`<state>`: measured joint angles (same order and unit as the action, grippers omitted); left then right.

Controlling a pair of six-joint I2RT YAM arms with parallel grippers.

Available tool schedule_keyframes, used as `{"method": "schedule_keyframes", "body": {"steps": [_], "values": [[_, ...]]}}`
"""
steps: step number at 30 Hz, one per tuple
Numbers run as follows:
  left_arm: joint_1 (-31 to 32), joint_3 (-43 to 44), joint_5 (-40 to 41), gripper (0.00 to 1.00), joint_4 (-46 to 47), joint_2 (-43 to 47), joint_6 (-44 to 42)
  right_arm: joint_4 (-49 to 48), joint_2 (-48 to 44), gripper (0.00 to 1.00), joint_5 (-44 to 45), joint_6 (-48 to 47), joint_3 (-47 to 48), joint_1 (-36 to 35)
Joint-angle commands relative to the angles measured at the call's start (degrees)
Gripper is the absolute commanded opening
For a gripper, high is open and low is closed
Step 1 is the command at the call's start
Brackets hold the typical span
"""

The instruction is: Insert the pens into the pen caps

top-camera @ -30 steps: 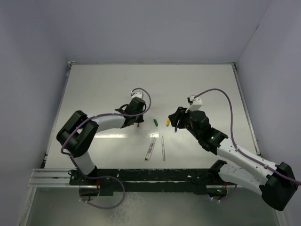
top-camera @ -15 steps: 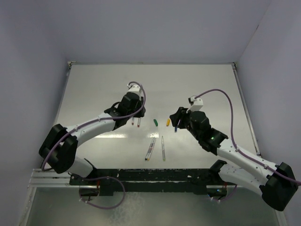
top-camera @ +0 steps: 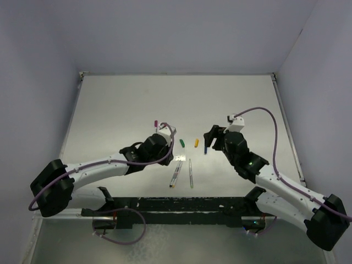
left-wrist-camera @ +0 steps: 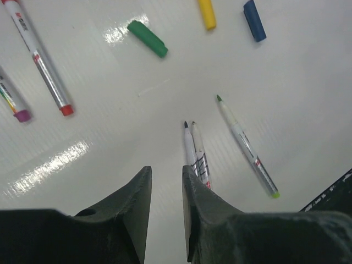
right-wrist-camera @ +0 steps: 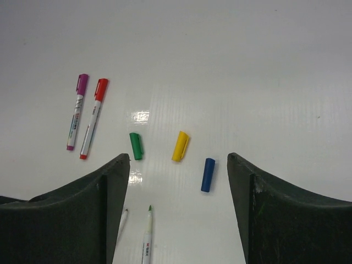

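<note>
Two pens wearing caps, one purple [right-wrist-camera: 77,110] and one red [right-wrist-camera: 93,118], lie side by side at the back left. The green cap [right-wrist-camera: 136,146], yellow cap [right-wrist-camera: 180,146] and blue cap [right-wrist-camera: 207,175] lie loose in a row. Three uncapped pens lie nearer: a touching pair [left-wrist-camera: 193,148] and a green-tipped one [left-wrist-camera: 245,146]. My left gripper [left-wrist-camera: 165,173] hovers just short of the pair, its jaws a narrow gap apart and empty. My right gripper [right-wrist-camera: 179,157] stands wide open over the caps, and the blue cap lies free on the table between its fingers.
The white table [top-camera: 121,104] has a raised rim on its left, back and right sides. A black rail [top-camera: 181,206] with both arm bases runs along the near edge. Purple cables loop above each wrist.
My left arm has swung away from the capped pens, nearer and to the right, toward the uncapped pair. My right gripper's jaws have spread wider around the blue cap.
</note>
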<state>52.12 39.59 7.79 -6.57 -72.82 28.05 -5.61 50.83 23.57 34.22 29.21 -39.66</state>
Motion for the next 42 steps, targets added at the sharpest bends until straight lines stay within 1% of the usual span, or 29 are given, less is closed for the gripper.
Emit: {"method": "schedule_keyframes", "body": {"steps": [1,5,9,18,23,31,42], "values": [[3.7,-1.5,0.5,0.31,-0.6,1.3,1.5,0.2,-1.3,0.74,3.3,1.1,-0.4,0.5],[7.4,-1.3,2.0,0.32,-0.9,0.2,2.3,0.3,-2.2,0.73,3.7,1.6,-1.2,0.5],[9.1,-1.1,2.2,0.33,-0.7,-1.7,3.1,0.5,-3.1,0.73,3.9,1.9,-1.7,0.5],[11.2,0.6,4.8,0.36,-3.2,-5.5,4.4,0.2,-5.1,0.72,3.7,2.5,-3.0,0.6],[12.1,2.0,5.5,0.36,-4.6,-8.3,4.4,-0.3,-5.2,0.72,3.2,2.8,-3.3,0.5],[13.0,2.6,6.2,0.36,-5.0,-9.8,5.0,-0.5,-5.0,0.72,3.1,2.9,-3.4,0.6],[15.2,5.2,9.8,0.36,-9.3,-12.8,5.1,-0.8,-4.8,0.72,2.9,3.4,-3.5,0.6]]}}
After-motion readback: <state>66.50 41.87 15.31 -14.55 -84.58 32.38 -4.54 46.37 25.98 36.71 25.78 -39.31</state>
